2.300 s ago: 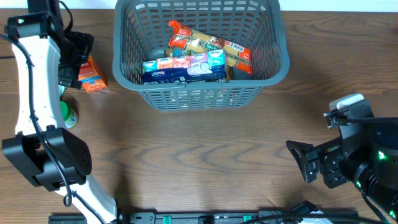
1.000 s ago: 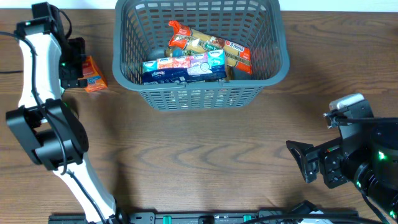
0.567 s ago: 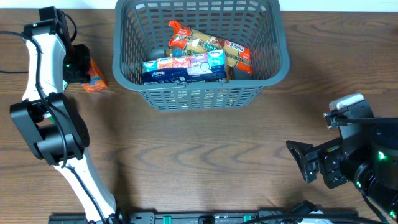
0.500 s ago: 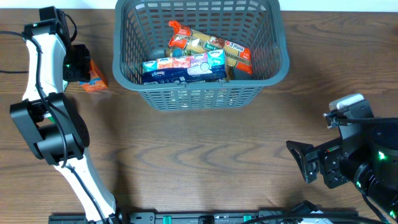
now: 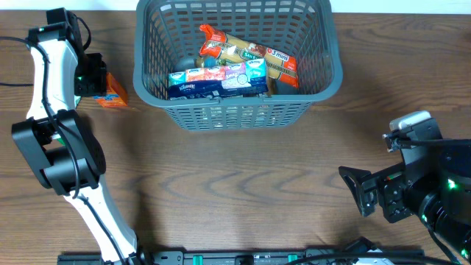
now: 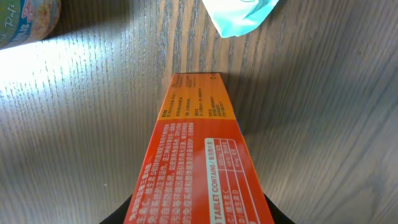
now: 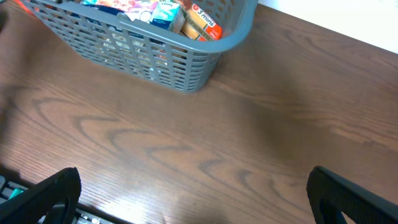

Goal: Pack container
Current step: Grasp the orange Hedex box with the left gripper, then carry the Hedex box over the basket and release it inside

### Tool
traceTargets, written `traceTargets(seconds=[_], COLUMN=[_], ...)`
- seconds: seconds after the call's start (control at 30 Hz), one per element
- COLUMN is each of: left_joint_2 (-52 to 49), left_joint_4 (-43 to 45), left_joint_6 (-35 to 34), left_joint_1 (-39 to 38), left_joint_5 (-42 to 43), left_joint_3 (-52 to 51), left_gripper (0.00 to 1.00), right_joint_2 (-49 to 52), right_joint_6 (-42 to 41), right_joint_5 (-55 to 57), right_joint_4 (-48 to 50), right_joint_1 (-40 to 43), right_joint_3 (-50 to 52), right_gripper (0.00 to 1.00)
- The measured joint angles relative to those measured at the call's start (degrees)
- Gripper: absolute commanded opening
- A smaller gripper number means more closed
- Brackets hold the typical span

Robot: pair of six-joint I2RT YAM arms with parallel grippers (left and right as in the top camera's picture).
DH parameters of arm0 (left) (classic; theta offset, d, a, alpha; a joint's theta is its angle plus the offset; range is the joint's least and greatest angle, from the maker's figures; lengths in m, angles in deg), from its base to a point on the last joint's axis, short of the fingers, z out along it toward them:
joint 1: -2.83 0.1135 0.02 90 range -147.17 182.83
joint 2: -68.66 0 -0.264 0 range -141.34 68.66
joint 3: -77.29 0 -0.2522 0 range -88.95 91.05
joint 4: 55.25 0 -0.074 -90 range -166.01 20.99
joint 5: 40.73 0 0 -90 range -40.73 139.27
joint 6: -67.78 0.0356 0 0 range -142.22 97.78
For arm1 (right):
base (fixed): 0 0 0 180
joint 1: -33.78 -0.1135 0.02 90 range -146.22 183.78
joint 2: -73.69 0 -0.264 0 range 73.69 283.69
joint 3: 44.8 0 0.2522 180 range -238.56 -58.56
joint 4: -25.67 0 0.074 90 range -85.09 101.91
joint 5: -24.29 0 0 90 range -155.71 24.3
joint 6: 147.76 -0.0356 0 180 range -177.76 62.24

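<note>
Now that my left pincer [image 5: 97,82] has swung onto the orange carton [image 6: 196,155], fingers flanking it though I cannot tell if clamped, it looks next for the grey basket [image 5: 235,112].

You're looking at brown wood, one grey-blue basket and bright packaging.
Your tabletop [image 5: 243,184] is mid-brown with darker wavy grain. The basket [image 5: 235,114] is dark grey-blue, its sides a lattice of slots. The tissue pack [image 5: 217,79] in it is deep blue with pink, white and teal panels, and the snack bag [image 5: 250,55] is tan with orange-red ends. The box [image 6: 196,162] is orange shading to red-orange, with fine dark print and a pale-bordered panel of white lettering. The packet [image 6: 239,12] is teal.
</note>
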Motion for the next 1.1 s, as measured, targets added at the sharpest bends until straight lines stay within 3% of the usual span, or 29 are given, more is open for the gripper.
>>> traceTargets(seconds=[0.27,0.63,0.83,1.1], left_joint_2=[5.7,31.1,41.8,42.6], left_joint_4=[-0.4,6.4,8.4,9.1], left_joint_6=[3.7,17.7,29.7,40.4], left_joint_1=[0.0,-4.3,-11.9,-25.6], left_joint_5=[0.0,-4.6,-5.5,-5.1], left_joint_3=[0.0,0.1,2.8,5.4], left_gripper=[0.09,0.08,0.07,0.06], right_joint_2=[0.0,0.0,0.0,0.0], right_joint_6=[0.0,0.0,0.0,0.0], right_joint_5=[0.0,0.0,0.0,0.0], right_joint_4=[0.0,0.0,0.0,0.0], right_joint_1=[0.0,0.0,0.0,0.0], right_joint_3=[0.0,0.0,0.0,0.0], right_gripper=[0.99,0.99,0.99,0.99])
